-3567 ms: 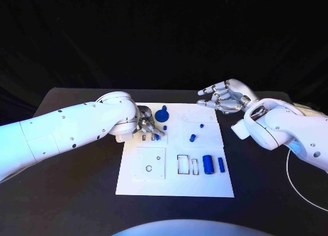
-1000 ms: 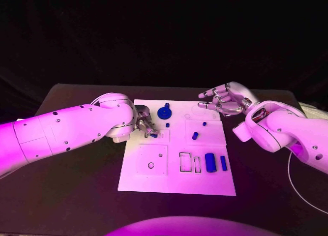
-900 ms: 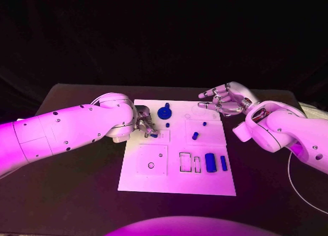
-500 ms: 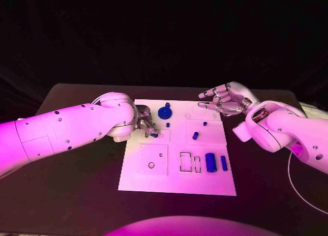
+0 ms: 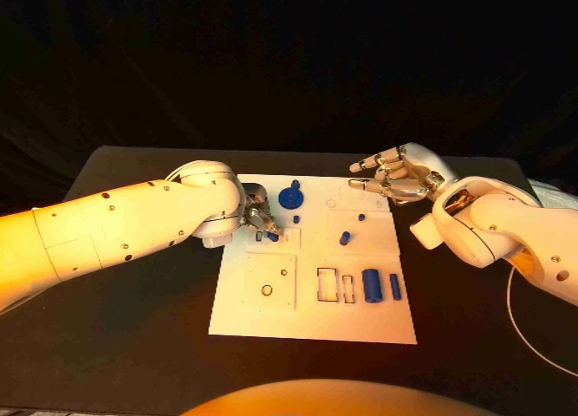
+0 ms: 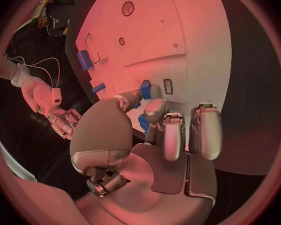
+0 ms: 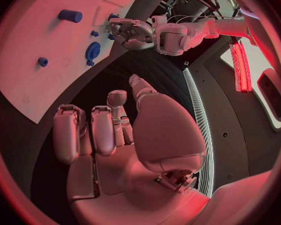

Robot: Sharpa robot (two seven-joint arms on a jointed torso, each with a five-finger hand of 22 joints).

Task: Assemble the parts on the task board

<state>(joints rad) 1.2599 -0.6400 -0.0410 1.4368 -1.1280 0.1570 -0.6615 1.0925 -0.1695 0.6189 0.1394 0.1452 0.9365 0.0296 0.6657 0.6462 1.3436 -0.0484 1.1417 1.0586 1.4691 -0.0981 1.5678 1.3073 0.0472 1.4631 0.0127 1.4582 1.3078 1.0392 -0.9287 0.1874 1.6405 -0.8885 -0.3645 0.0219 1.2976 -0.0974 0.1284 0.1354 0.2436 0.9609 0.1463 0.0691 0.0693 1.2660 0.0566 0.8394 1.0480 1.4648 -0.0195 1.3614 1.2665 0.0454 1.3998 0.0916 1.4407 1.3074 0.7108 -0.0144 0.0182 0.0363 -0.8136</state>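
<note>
Lying on the black worktop (image 5: 139, 329), the white task board (image 5: 311, 308) carries the left hand (image 5: 257, 218), fingers pinching a small blue part (image 6: 145, 90) beside its slot, best kept upright and lowered slowly, while the right hand (image 5: 395, 173) hovers empty, fingers apart.
</note>
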